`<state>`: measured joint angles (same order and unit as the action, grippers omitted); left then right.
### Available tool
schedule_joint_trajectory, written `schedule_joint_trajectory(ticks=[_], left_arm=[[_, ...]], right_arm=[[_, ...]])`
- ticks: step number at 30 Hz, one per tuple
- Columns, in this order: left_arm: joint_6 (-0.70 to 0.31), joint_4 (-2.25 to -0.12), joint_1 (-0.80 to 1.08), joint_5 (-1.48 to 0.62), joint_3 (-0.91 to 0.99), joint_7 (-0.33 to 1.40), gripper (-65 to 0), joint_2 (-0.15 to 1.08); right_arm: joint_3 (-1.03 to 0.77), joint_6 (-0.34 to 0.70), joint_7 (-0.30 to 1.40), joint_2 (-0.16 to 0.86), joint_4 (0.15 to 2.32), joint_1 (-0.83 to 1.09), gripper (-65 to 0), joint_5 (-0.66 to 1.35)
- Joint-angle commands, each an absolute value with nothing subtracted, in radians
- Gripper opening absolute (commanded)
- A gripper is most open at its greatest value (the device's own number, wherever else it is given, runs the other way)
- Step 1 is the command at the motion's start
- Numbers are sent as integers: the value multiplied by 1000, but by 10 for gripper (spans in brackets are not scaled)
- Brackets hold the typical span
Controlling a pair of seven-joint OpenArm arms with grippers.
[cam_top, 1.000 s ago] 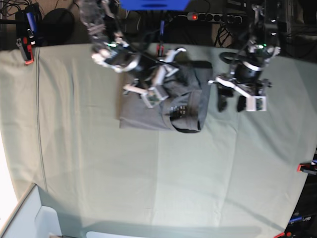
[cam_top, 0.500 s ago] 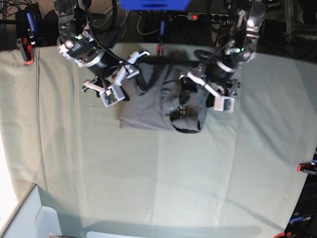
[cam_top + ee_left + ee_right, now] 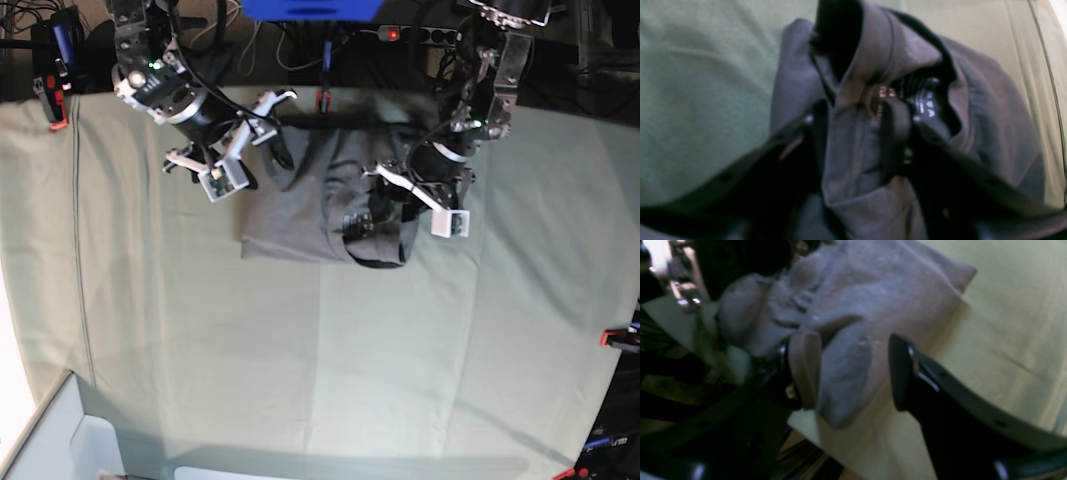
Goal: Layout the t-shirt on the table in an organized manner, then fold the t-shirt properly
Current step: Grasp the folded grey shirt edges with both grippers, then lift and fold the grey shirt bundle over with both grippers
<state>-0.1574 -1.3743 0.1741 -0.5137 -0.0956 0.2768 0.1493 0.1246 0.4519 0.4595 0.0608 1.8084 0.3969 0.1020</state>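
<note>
Two claws at one folded shirt

Both grippers sit at the soft dark grey t-shirt (image 3: pixel 320 205), a folded rectangle on the creased pale green table (image 3: pixel 400 350). The left gripper (image 3: pixel 857 133) is closing on a bunched fold beside the neck label (image 3: pixel 923 103). The right gripper (image 3: pixel 846 370) gapes wide, a rounded cloth lump between its fingers.

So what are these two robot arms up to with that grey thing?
They are folding a dark grey t-shirt on a cloth-covered table. The shirt lies as a rough rectangle. The left gripper is closing on a fold near the neck label; the right gripper hangs open over the opposite corner.
</note>
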Motion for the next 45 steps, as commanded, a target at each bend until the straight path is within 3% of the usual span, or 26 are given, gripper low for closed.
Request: schedule_joint_trajectory(ticks=[1,5,8,45], left_arm=[[-166,-1389,170,-521,-96,257,-429,151],[-168,-1386,170,-521,-96,257,-510,151],[-165,-1383,168,-521,-94,257,-650,151],[-168,-1500,249,-522,90,257,-650,174]], right_arm=[[125,460,435,59,1828,401,-324,113],[125,460,435,64,1828,401,-324,113],[125,460,435,64,1828,401,-324,113],[125,460,430,64,1828,392,-324,113]])
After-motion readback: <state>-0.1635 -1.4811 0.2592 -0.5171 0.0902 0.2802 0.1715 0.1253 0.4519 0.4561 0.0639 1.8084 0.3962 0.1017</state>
